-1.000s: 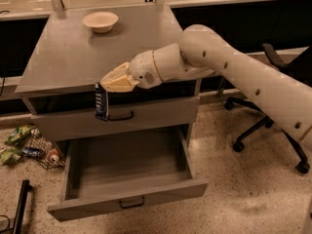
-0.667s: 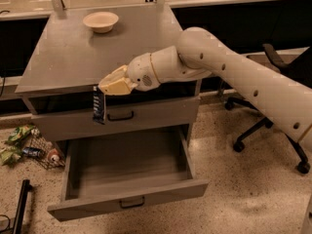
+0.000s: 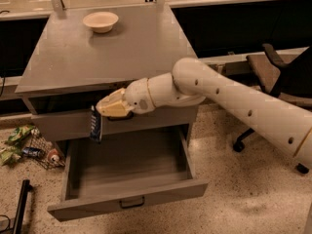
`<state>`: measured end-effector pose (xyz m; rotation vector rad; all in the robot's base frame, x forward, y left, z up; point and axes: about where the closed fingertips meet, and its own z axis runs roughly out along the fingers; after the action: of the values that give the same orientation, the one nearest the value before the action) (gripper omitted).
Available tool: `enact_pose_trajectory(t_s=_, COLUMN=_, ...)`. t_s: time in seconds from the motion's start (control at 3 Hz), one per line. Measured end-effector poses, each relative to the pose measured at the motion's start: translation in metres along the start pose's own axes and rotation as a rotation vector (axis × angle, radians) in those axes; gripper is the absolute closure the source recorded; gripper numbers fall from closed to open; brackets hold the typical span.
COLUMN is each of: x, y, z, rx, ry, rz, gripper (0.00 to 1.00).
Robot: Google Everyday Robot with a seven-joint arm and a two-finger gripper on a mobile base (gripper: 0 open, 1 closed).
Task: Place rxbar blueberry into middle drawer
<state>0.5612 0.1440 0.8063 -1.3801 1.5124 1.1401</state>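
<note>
My gripper point(image 3: 103, 109) is at the end of the white arm, in front of the upper drawer front of the grey cabinet. It is shut on the rxbar blueberry point(image 3: 95, 124), a dark navy-blue bar that hangs upright from the fingertips. The bar hangs above the left rear part of the middle drawer point(image 3: 126, 198), which is pulled out wide, with a plain grey tray inside and a small black handle on its front panel.
A round beige bowl point(image 3: 100, 21) sits at the back of the cabinet top point(image 3: 112, 52). Wrappers and cans point(image 3: 24, 145) lie on the floor at the left. A black office chair point(image 3: 278, 77) stands at the right. A black pole point(image 3: 19, 208) lies at the lower left.
The gripper and the bar have moved a little to the left, staying above the open drawer. The drawer has not moved.
</note>
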Motion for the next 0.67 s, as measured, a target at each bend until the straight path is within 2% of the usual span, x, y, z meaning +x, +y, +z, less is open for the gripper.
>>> enact_pose_trajectory(t_s=0.33, x=0.058, y=0.023, z=0.039, rx=-0.037, ry=0.004, rz=-0.003, gripper=1.0)
enact_pose_trajectory(t_s=0.67, x=0.088, y=0.039, z=0.055, rx=-0.049, ry=0.025, rz=0.004, gripper=1.0)
